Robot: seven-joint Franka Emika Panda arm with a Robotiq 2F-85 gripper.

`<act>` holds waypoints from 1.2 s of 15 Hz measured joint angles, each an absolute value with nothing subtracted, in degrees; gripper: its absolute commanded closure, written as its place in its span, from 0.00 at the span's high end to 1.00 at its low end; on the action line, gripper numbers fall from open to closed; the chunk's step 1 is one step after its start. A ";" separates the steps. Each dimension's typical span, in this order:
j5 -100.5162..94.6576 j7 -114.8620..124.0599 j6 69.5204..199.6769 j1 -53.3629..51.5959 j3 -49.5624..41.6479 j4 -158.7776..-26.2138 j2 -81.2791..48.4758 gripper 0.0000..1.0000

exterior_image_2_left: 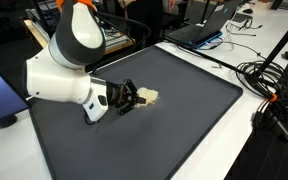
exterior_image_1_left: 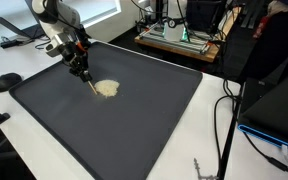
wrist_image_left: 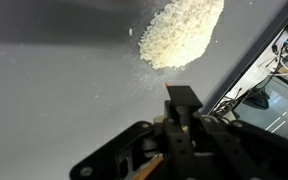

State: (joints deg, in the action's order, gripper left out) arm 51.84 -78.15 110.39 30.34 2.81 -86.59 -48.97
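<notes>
While the pincer (exterior_image_1_left: 87,82) is clenched, with a thin wooden stick held, its tip stands just beside the heap of pale grains (exterior_image_1_left: 106,89) on the dark mat (exterior_image_1_left: 134,125), toward the bench (exterior_image_1_left: 19,62) edge where the arm (exterior_image_2_left: 69,65) reaches in. Judged: heap mostly gathered; few stray grains lie outside.
</notes>
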 measured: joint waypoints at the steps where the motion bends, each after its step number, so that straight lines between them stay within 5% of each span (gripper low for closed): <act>1: 51.83 -78.39 110.37 30.11 2.46 -86.60 -48.99 0.03; 18: 51.95 -91.58 103.48 30.44 -0.63 -87.17 -48.16 0.03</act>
State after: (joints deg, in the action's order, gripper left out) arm 51.95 -91.58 103.48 30.44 -0.63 -87.17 -48.16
